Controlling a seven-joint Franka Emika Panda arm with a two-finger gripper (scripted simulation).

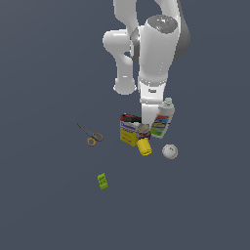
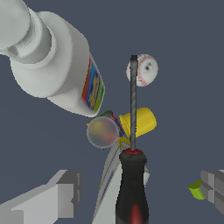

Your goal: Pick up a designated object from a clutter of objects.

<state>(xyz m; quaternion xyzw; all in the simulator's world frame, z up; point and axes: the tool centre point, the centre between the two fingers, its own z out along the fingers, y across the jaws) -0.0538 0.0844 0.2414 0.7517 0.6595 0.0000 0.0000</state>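
The designated object, a screwdriver (image 2: pixel 131 188) with a red-and-black handle and a thin dark shaft, lies on top of the yellow box (image 1: pixel 128 134) in the clutter of objects. In the exterior view only its handle (image 1: pixel 130 117) shows, at the box's far edge. My gripper (image 2: pixel 141 190) is open. One finger is on each side of the handle, and neither touches it. In the exterior view the gripper (image 1: pixel 145 124) hangs low over the box, its fingers mostly hidden by the hand.
Crowding the box are a white bottle (image 1: pixel 163 120) with a colourful label, a yellow can (image 1: pixel 144 147) and a white baseball (image 1: pixel 170 151). Orange-handled scissors (image 1: pixel 91 136) lie toward the exterior view's left. A small green block (image 1: pixel 102 181) lies apart.
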